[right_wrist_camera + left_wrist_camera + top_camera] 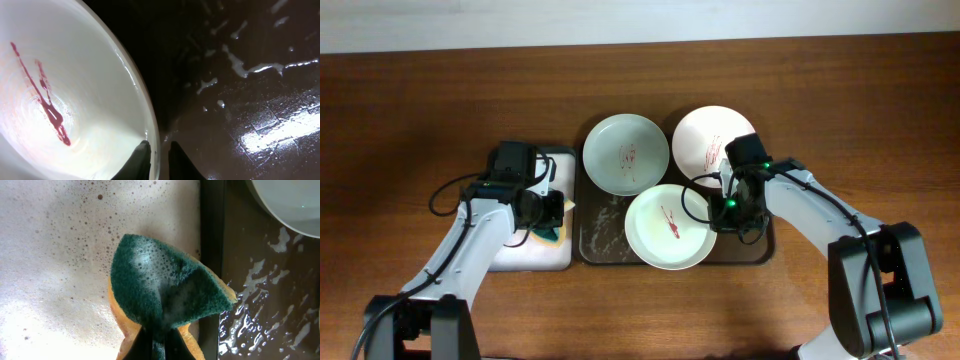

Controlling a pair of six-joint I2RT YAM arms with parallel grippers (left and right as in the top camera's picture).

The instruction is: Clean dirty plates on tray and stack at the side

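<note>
The wet dark brown tray (603, 238) holds three red-streaked plates: a pale green plate (625, 153) rear left, a white plate (703, 138) rear right, and a second white plate (663, 230) in front.

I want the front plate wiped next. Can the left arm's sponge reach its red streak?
Probably yes: the left gripper holds the sponge beside the tray, the front plate lies uncovered, and the right gripper only straddles its rim.

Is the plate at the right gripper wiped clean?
No, the plate at the right gripper has red streaks across its centre.
</note>
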